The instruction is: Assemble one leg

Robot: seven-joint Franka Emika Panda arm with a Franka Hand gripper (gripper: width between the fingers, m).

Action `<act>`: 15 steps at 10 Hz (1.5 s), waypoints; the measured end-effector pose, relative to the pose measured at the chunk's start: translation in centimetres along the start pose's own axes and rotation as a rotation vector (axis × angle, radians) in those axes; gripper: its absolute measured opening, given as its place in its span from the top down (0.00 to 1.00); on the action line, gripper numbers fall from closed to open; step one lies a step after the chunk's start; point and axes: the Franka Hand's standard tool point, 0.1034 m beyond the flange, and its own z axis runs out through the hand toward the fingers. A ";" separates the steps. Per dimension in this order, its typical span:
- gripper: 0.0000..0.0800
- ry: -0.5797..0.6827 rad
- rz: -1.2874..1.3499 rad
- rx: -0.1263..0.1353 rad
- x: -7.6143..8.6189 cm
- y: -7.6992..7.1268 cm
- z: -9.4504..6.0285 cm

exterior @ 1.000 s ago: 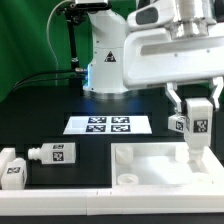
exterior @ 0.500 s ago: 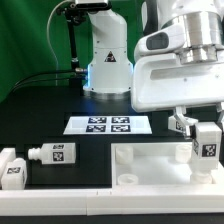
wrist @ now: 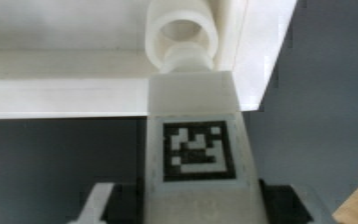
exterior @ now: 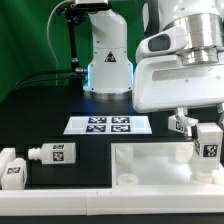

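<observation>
The gripper (exterior: pixel 207 134) is clamped on the leg (exterior: pixel 208 150). In the wrist view its fingers (wrist: pixel 101 203) press both sides of the leg, and all but their tips is cut off at the frame edge. The leg stands upright over the panel (exterior: pixel 160 168) at its corner on the exterior view's right, tag facing out. Past its far end is a round white shape (wrist: pixel 185 42), possibly stub or socket; seating is unclear. Two spare legs (exterior: pixel 55 153) lie close together, one cropped.
</observation>
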 end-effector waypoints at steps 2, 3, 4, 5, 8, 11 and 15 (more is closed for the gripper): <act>0.64 -0.001 -0.001 0.000 -0.5 0.0 -0.2; 0.64 0.002 -0.002 -0.002 -0.6 0.1 -0.2; 0.64 0.001 -0.003 -0.003 -0.7 0.3 0.0; 0.64 -0.005 -0.004 -0.005 -1.0 0.3 0.4; 0.64 0.024 -0.006 -0.007 -0.9 0.2 1.0; 0.64 0.072 -0.008 -0.009 -0.7 0.2 1.0; 0.64 0.097 0.036 -0.017 -1.1 0.2 0.8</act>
